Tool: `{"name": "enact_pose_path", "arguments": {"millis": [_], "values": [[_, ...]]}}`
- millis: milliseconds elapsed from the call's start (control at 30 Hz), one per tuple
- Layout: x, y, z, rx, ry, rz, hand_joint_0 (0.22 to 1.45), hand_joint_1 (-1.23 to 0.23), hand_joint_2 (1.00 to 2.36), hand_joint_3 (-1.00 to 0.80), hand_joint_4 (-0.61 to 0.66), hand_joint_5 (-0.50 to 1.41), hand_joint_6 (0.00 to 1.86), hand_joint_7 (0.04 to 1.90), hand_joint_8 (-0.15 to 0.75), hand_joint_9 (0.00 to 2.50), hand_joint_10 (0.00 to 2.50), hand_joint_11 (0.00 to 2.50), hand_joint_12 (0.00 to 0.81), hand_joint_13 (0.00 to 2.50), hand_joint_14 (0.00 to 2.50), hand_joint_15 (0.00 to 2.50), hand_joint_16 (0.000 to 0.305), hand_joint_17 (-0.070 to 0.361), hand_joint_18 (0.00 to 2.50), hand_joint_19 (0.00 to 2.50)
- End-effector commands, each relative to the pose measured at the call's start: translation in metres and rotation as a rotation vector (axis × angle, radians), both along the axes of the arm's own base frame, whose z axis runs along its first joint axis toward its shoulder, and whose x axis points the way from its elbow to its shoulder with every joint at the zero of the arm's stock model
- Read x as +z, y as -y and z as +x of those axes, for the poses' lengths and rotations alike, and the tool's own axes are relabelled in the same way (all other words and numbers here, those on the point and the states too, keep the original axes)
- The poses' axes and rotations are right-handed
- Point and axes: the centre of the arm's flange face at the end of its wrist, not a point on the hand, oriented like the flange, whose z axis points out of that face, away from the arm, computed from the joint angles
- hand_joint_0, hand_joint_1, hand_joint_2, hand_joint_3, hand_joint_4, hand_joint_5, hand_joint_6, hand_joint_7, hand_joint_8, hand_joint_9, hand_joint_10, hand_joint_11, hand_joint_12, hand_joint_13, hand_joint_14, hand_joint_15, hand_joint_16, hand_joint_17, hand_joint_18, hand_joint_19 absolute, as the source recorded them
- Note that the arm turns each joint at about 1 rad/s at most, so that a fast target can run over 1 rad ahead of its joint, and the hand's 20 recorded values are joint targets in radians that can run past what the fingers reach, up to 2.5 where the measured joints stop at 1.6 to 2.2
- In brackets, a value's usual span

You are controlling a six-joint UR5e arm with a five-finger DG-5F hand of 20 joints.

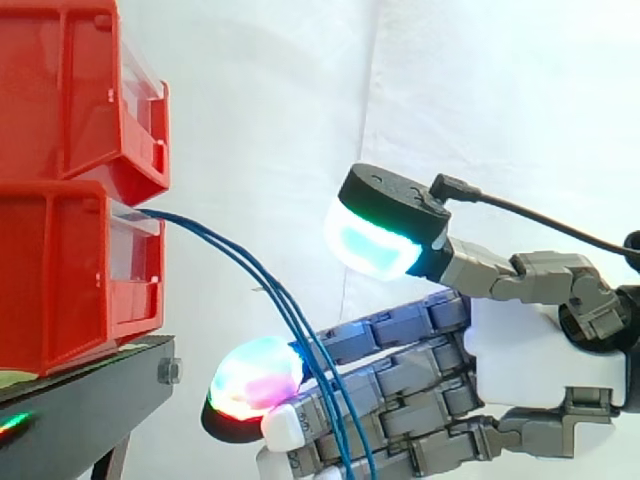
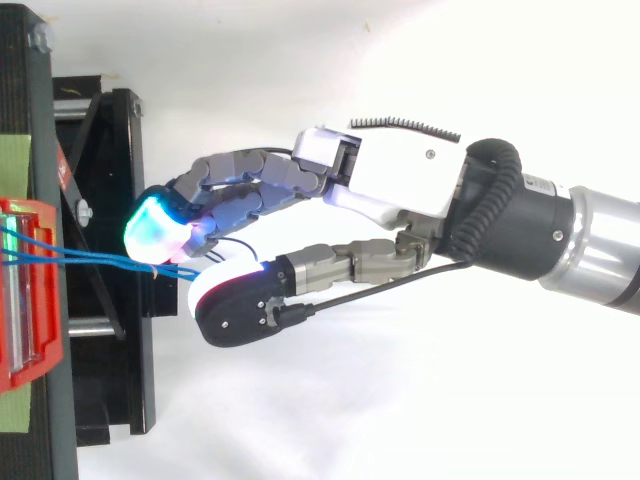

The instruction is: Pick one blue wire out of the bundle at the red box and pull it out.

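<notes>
Two red bins are stacked at the left edge of the side view: the upper red bin (image 1: 70,90) sits on the lower red bin (image 1: 70,280), which rests on a black stand (image 1: 85,400). To the right of the bin fronts, the space before the white curtain (image 1: 480,100) is open, occupied only by the hand (image 1: 540,350) and the blue wires. The blue wires (image 1: 240,262) leave the front opening of the lower red bin, arc out past the edge of the stand and drop steeply to the lower edge of the view. The hand enters from the right, its fingers long and only gently bent, pointing at the bins. Its thumb (image 1: 372,245) is raised well clear of the fingertips (image 1: 255,378), so the hand is spread and pinches nothing. The wires hang through the gap under the thumb and cross the fingers just behind the glowing pad; contact cannot be confirmed. In the top view the wires (image 2: 100,260) run from the bin to a point between fingertip and thumb.
</notes>
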Motion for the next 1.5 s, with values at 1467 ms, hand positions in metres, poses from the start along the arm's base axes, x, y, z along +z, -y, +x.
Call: {"name": "enact_pose_path", "arguments": {"millis": [1467], "values": [[0.030,-0.005,0.011,0.010,-0.048,-0.045,0.58,-0.71,1.01,-0.28,0.28,-0.12,0.50,1.22,0.335,0.63,0.01,0.34,0.432,0.48,0.00,0.14,0.056,0.127,0.51,0.33]]}}
